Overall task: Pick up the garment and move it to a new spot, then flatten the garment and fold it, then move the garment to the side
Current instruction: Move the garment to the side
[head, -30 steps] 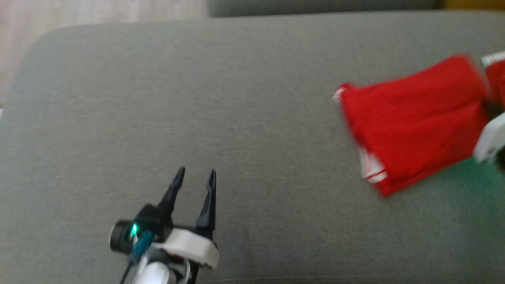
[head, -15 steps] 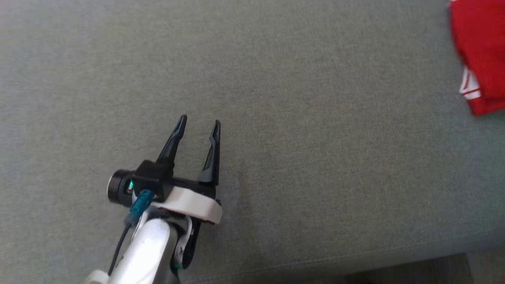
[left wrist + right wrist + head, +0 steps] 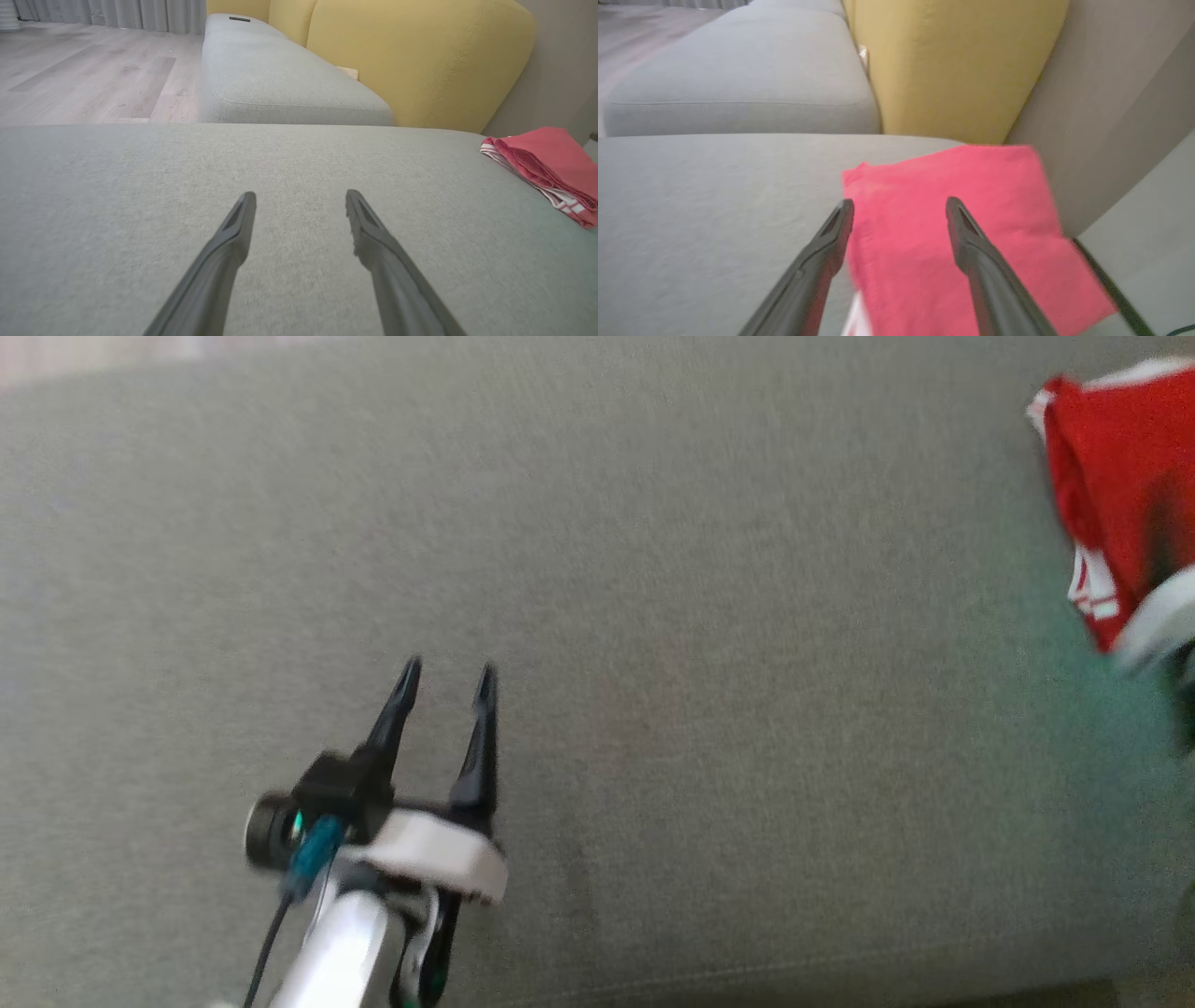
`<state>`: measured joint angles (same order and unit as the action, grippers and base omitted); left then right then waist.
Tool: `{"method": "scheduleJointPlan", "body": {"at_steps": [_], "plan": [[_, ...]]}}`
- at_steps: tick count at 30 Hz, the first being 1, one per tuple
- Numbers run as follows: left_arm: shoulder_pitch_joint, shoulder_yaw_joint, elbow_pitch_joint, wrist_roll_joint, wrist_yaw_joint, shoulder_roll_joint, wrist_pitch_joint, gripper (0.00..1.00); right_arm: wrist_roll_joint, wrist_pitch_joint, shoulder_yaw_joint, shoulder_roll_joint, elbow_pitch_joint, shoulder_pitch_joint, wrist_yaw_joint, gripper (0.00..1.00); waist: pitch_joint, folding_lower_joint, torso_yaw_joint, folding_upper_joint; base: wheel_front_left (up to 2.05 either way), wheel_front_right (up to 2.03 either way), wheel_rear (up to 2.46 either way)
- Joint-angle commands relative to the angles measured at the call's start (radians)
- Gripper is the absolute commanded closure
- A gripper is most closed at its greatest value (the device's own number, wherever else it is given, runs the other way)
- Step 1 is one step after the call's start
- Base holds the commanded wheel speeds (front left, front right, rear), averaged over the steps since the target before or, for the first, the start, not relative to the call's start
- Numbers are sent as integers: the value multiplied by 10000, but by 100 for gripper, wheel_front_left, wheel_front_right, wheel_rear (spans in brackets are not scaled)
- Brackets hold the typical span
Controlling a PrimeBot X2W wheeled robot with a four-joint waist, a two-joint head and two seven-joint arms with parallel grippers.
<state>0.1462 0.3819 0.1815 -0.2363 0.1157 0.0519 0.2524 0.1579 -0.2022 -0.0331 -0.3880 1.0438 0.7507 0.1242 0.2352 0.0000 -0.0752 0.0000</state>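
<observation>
The garment is red with white stripes and lies folded on the grey cushion at the far right edge of the head view. It appears as a folded red pile at the right of the left wrist view. In the right wrist view the garment lies flat under my right gripper, whose fingers stand open above it, holding nothing. My left gripper hovers open over bare cushion at the lower left, far from the garment; its fingertips are spread wide.
A yellow backrest rises behind the cushion, with a second grey seat cushion beyond. Wooden floor lies to the left of that. The cushion's front seam runs along the bottom of the head view.
The head camera has shifted, so the garment now sits at the frame's right edge. My right gripper has opened and the garment lies released beneath it. The left gripper stays open.
</observation>
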Motion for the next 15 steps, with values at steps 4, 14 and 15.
{"method": "scheduleJointPlan", "body": {"at_steps": [4, 14, 15], "plan": [[-475, -628, -229, -130, 57, -16, 94, 0, 642, -450, -593, 699, -908, -1419, 65, 0, -1523, 0, 656, 0, 0, 0, 0], [-1832, -1298, -670, 5, 94, -16, 94, 0, 1177, -592, -898, 2148, -4952, -4606, 65, 0, -2885, 0, 1373, 0, 0, 0, 0], [-1925, -1354, -757, 8, 101, -16, 94, 0, 1094, -592, -886, 2240, -5448, -4936, 65, 0, -2967, 0, 1424, 0, 0, 0, 0]]}}
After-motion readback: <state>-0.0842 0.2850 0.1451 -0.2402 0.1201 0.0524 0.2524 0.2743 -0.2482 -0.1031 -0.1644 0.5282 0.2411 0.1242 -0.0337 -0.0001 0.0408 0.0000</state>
